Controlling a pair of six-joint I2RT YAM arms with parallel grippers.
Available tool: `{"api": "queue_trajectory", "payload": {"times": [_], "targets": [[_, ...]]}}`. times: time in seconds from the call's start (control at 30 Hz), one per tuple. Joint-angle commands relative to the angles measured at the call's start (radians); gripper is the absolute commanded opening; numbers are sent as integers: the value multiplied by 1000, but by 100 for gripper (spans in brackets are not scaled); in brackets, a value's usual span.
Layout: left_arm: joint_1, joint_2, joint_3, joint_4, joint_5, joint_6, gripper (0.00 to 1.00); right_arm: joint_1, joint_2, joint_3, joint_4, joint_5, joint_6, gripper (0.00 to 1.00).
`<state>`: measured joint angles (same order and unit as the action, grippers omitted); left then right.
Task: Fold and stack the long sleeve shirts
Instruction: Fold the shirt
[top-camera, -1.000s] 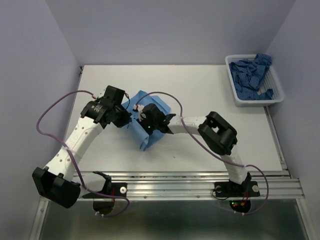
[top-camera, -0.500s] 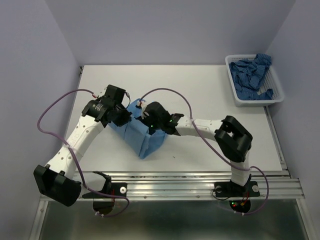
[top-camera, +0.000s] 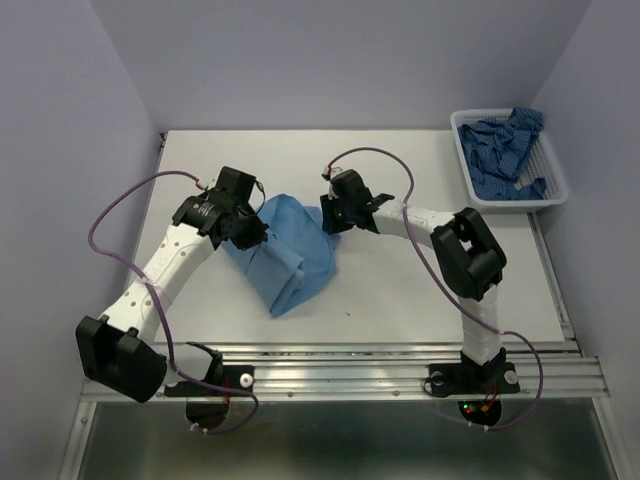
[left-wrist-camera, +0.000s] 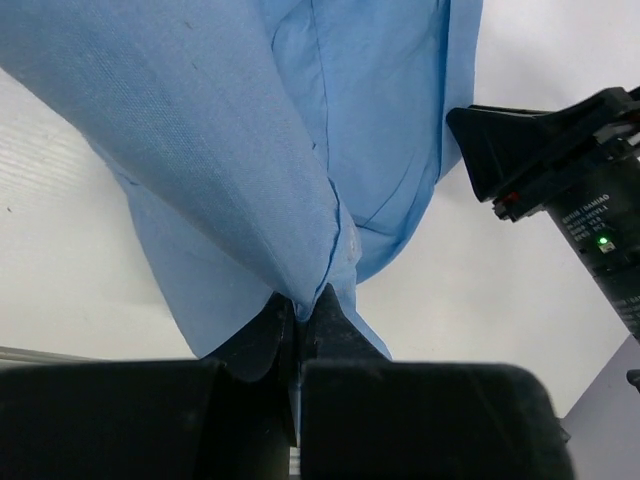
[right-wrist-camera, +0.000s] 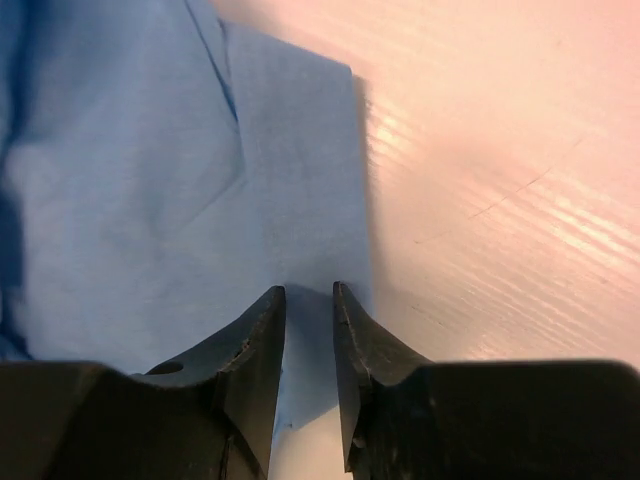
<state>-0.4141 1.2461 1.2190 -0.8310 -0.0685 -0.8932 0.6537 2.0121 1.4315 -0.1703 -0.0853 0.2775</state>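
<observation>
The light sky-blue shirt (top-camera: 295, 255) lies bunched on the table between the arms. My left gripper (top-camera: 252, 232) is shut on its left edge, and the wrist view shows a fold of the cloth (left-wrist-camera: 250, 130) pinched between the jaws (left-wrist-camera: 308, 295). My right gripper (top-camera: 330, 222) hovers at the shirt's far right edge. Its jaws (right-wrist-camera: 308, 290) stand slightly apart over the flat cloth (right-wrist-camera: 150, 200) and hold nothing. The darker patterned blue shirt (top-camera: 505, 150) lies crumpled in the basket at the far right.
A white mesh basket (top-camera: 512, 205) stands at the table's far right corner. The right arm's black wrist (left-wrist-camera: 560, 170) shows close to the shirt in the left wrist view. Bare table (right-wrist-camera: 480, 150) lies right of the shirt.
My right gripper has let go of the shirt's middle and moved away to its far right edge. The shirt has spread out wider. My left gripper has kept its grip and shifted slightly.
</observation>
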Motion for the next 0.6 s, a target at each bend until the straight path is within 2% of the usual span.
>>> {"api": "queue_trajectory", "payload": {"times": [0.0,0.3,0.57], "targets": [[3,42,46,43,18,50,0,3,72,79,-63,29,-50,31],[-14,202,103,128,62,112,0,-6,128,67,-75,-27,-32,25],[-48,446,298,219,98,142,0,-16,105,35,-58,-53,5,25]]}}
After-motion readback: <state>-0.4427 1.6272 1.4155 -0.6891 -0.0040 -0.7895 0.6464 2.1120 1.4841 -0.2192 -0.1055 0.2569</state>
